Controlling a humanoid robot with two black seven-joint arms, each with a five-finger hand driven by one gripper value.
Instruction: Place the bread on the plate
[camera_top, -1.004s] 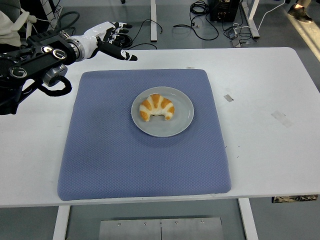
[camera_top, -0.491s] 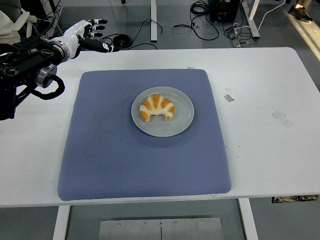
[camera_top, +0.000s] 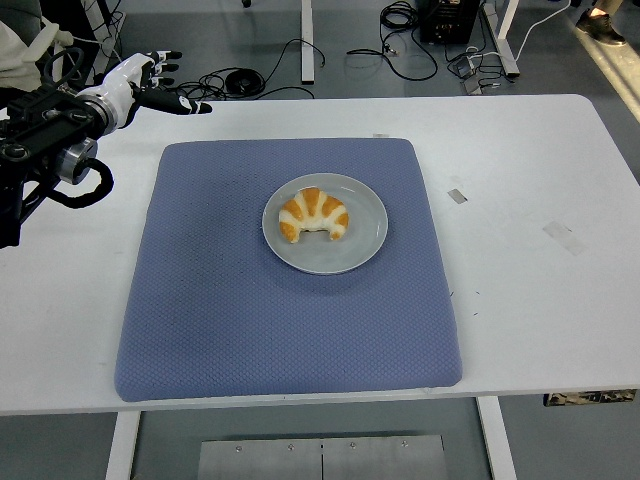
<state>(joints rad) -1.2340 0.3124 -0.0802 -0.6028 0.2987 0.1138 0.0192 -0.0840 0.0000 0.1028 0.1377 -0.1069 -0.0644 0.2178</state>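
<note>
One bread (camera_top: 314, 215) lies well apart from left hand (camera_top: 140, 85).

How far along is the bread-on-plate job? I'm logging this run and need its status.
Done, by the look of it: the bread, a croissant, lies on the grey plate in the middle of the blue mat. Nothing is in hand: the left hand is open and empty at the table's far left corner, well clear of the plate. The right arm is out of view. Nothing appears left to do.
</note>
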